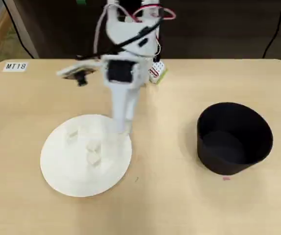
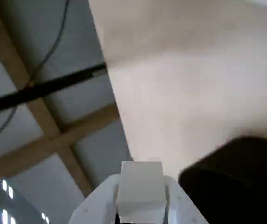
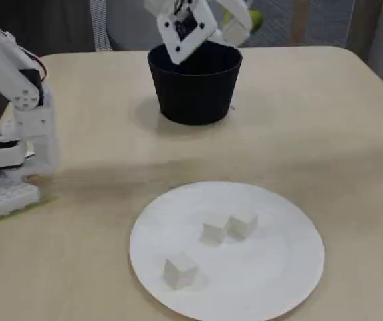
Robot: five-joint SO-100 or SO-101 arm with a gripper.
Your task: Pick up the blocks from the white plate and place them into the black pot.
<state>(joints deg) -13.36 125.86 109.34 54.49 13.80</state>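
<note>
Pale wood tabletop (image 1: pixel 169 205) carried everything, with dark floor beyond its far edge in the overhead view and a small label reading "MT18" (image 1: pixel 15 66) near its far left corner there.

My gripper (image 2: pixel 141 205) was clenched on one block (image 2: pixel 140 189): in the wrist view the off-white cube sat pinched between my two white fingers (image 2: pixel 100 205), with the dark rim of the black pot (image 2: pixel 236 179) at the lower right of that view. Overhead, my white arm (image 1: pixel 122 98) reached out from the far edge of the tabletop, and its tip overlapped the far rim of the white plate (image 1: pixel 62 176). I could not tell from that view how high above the plate the tip hung.

Three blocks lay on the white plate, which rested toward the near left part of the tabletop in the overhead view. In the fixed view two of them, one (image 3: pixel 212 232) and another (image 3: pixel 242 225), sat just beside each other near the plate's middle, possibly touching, and the third (image 3: pixel 180 271) lay apart from them toward the plate's edge.

The black pot (image 1: pixel 234 138) stood upright toward the right edge of the tabletop in the overhead view, well apart from the plate. What I could see of its inside looked dark and bare.
</note>
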